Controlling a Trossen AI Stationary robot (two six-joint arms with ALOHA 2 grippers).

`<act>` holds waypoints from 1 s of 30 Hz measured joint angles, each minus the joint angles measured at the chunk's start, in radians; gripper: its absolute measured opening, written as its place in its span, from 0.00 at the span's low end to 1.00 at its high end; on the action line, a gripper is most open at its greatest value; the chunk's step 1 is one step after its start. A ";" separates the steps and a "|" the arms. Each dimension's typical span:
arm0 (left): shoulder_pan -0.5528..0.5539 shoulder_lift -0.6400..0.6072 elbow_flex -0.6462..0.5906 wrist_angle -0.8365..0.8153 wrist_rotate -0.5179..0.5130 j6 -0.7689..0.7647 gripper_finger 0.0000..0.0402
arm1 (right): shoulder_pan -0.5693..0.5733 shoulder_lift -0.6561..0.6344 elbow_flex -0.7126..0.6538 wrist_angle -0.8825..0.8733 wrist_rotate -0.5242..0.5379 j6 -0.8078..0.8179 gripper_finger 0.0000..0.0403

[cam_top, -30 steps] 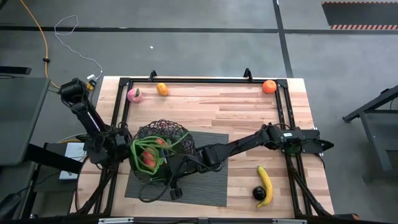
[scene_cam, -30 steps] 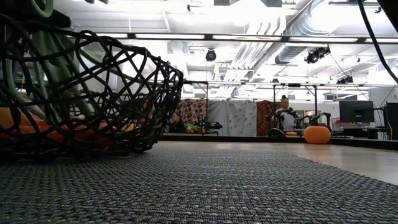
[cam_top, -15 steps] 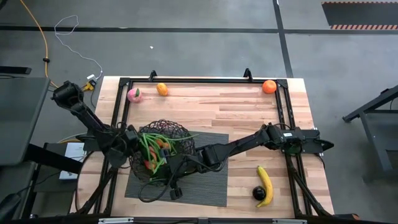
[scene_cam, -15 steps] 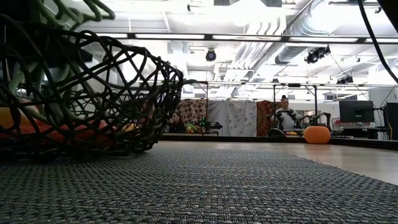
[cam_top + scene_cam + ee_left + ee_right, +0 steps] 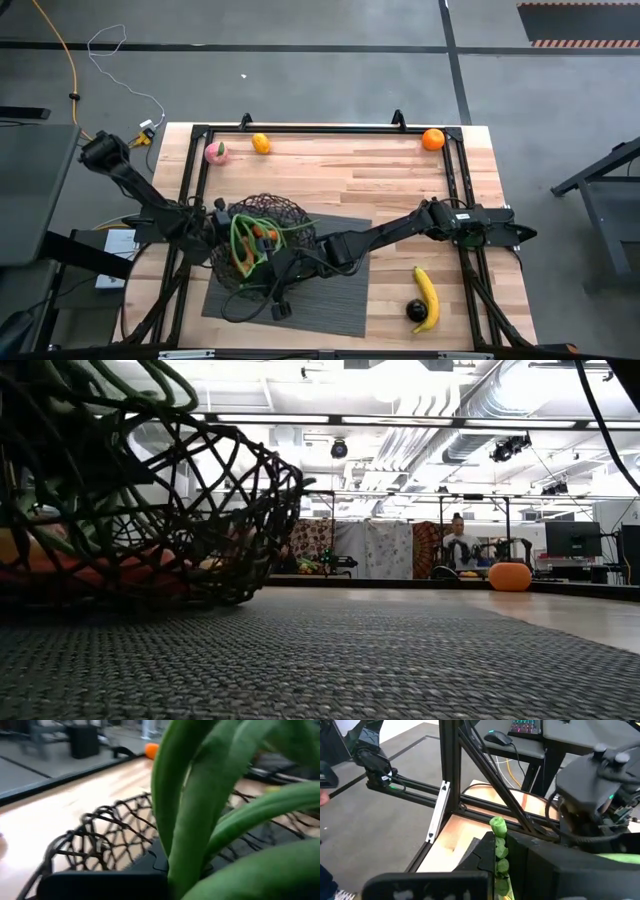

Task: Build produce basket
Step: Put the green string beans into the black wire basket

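The basket (image 5: 260, 240), a round bowl of black wire mesh, sits on the left end of the dark ribbed mat (image 5: 330, 290) at the table's left-centre, and the low view shows its near side resting on the mat. Inside lie red peppers (image 5: 247, 262) and an orange piece, with the long green beans (image 5: 243, 238) looped over them and a few stalks poking out over the rim toward the table's middle. The left gripper (image 5: 222, 222) is at the basket's left rim, clamped tight on the green beans, which fill its wrist view (image 5: 200, 820) above the mesh. The right gripper (image 5: 283, 262) reaches across the mat to the basket's right rim, its fingers closed; its wrist view shows a bean tip (image 5: 497, 827) standing between them, though whether it is pinching the bean or the wire cannot be told. Outside the basket, a pink peach (image 5: 216, 152) and a small orange (image 5: 261, 143) lie near the far left corner, another orange (image 5: 432, 139) near the far right corner, and a yellow banana (image 5: 426, 297) touches a dark round fruit (image 5: 416, 311) near the front right edge. A black frame (image 5: 330, 128) runs along the far and side edges of the wooden table (image 5: 400, 190). The centre and right of the tabletop lie bare between the mat and that frame.
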 joint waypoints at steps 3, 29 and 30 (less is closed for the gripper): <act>0.000 -0.059 0.000 -0.012 0.068 0.087 0.01 | 0.000 0.000 0.000 0.000 0.001 0.000 0.01; 0.155 -0.129 0.000 -0.260 0.248 0.085 0.28 | 0.000 0.000 0.000 0.000 0.001 0.019 0.01; 0.155 -0.129 0.000 -0.261 0.265 0.085 0.31 | 0.000 0.000 0.000 0.000 0.001 0.019 0.01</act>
